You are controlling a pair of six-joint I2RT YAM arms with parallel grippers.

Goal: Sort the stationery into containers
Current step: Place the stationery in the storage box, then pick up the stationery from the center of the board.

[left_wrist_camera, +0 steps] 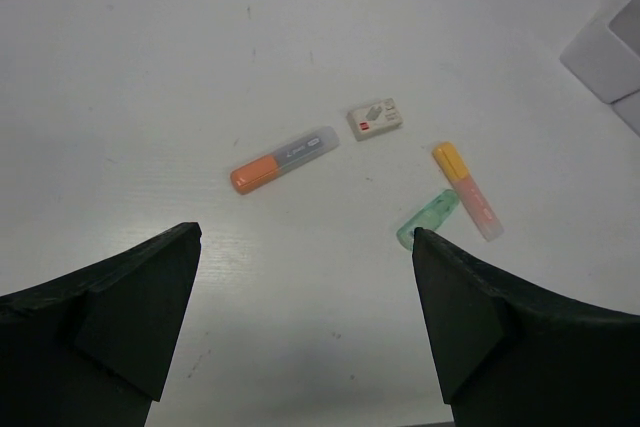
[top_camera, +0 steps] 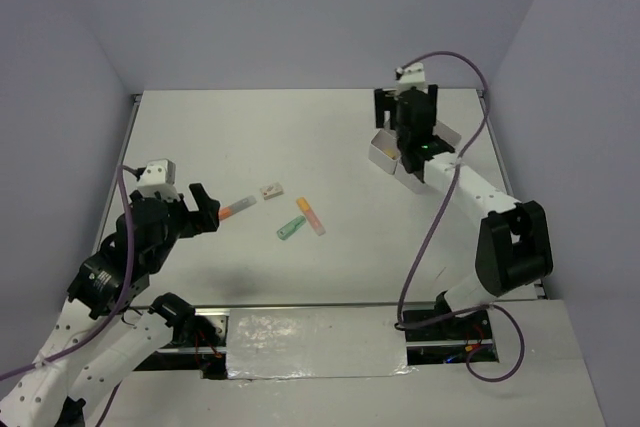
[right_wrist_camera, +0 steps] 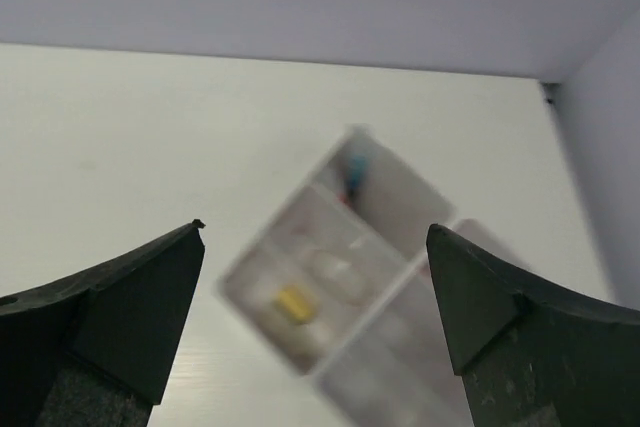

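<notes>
On the table lie an orange marker (top_camera: 237, 208) (left_wrist_camera: 283, 159), a small eraser (top_camera: 271, 190) (left_wrist_camera: 376, 119), a green marker (top_camera: 291, 227) (left_wrist_camera: 428, 217) and a yellow-and-pink marker (top_camera: 311, 216) (left_wrist_camera: 466, 189). My left gripper (top_camera: 205, 209) (left_wrist_camera: 305, 277) is open and empty, above the table just left of the orange marker. The white divided box (top_camera: 385, 154) (right_wrist_camera: 345, 267) stands at the far right; in the right wrist view it is blurred, with a yellow piece (right_wrist_camera: 292, 304) and a blue pen (right_wrist_camera: 353, 179) inside. My right gripper (top_camera: 408, 137) (right_wrist_camera: 315, 267) is open and empty above the box.
Pale walls close the table at the back and both sides. The right arm (top_camera: 510, 237) reaches along the right edge. A taped strip (top_camera: 315, 342) runs along the near edge between the arm bases.
</notes>
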